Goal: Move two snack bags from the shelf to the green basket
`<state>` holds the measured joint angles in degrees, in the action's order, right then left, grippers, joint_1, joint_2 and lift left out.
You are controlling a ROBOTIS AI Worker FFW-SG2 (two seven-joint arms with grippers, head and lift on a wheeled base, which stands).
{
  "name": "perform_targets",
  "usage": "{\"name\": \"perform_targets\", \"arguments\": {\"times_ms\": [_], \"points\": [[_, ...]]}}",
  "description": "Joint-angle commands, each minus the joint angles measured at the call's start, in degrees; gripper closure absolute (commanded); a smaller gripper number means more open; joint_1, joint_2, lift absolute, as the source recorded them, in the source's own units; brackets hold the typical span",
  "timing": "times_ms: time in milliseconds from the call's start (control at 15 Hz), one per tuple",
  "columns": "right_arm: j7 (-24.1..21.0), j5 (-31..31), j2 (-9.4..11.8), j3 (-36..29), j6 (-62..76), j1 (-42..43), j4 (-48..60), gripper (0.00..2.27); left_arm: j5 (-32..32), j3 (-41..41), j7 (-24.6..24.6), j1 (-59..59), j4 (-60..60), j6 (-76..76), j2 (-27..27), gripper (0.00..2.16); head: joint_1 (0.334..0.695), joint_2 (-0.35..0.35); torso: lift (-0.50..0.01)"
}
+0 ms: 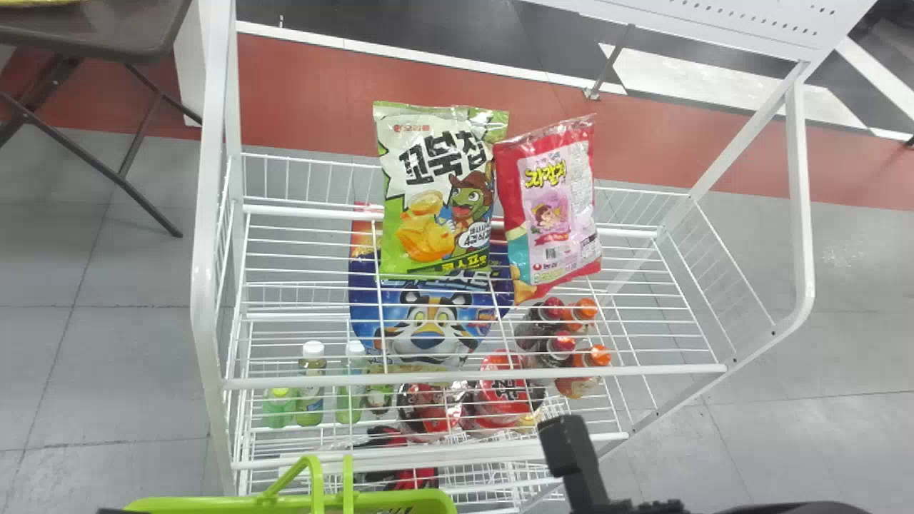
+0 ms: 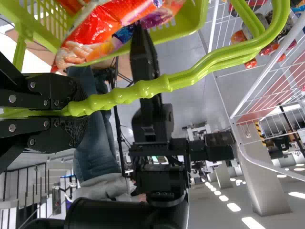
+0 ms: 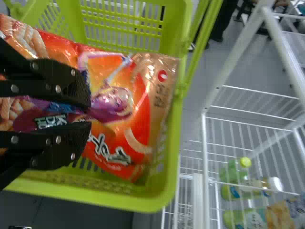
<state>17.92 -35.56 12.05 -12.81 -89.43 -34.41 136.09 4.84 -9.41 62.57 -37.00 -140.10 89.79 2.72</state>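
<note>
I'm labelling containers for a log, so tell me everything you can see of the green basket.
The green basket is bright lime and looks like molded plastic, with slotted walls and a smooth rounded rim. The left gripper has its fingers closed on the wavy grip of its raised handle. It is at the near side of the white wire shelf, and an orange-red snack bag lies at least partly inside it. What is beneath it I cannot tell.
</note>
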Motion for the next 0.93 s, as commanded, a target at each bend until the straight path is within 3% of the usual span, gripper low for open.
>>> {"name": "perform_targets", "arguments": {"times_ms": [0, 200, 333, 467, 667, 800, 867], "points": [[0.1, -0.7, 0.4, -2.7, -0.6, 0.7, 0.8, 0.04, 0.0, 0.0, 0.0, 0.1, 0.0, 0.0, 0.0, 2.08, 0.695, -0.350, -0.017], [0.1, -6.5, 1.0, -8.5, -0.6, 0.7, 3.2, 0.05, 0.0, -0.1, -0.1, 0.3, 0.1, 0.0, -0.1, 2.08, 0.695, -0.350, -0.017], [1.2, -8.5, 0.1, -13.3, -0.6, 0.5, 7.8, 0.05, 0.0, -0.1, -0.1, 0.3, 0.1, 0.0, -0.1, 2.08, 0.695, -0.350, -0.017], [9.1, -8.3, -1.7, -18.2, -0.6, 0.6, 12.4, 0.09, 0.1, -0.1, -0.1, 0.4, 0.3, 0.0, 0.0, 2.08, 0.695, -0.350, -0.017], [14.4, -5.9, -4.8, -22.0, -0.6, -0.7, 18.5, 0.09, 0.4, 0.0, 0.2, 0.3, 0.5, -0.5, -0.1, 2.08, 0.695, -0.350, -0.017], [15.4, -2.2, -6.7, -20.9, -0.6, -1.9, 18.6, 0.11, 0.4, -0.1, 0.2, 0.1, 0.9, -1.2, -0.1, 2.09, 0.695, -0.350, -0.017], [16.3, 2.4, -8.4, -18.2, -0.6, -2.9, 18.1, 0.12, 0.4, -0.2, 0.3, 0.1, 1.1, -1.4, -0.1, 2.09, 0.695, -0.350, -0.017]]}}
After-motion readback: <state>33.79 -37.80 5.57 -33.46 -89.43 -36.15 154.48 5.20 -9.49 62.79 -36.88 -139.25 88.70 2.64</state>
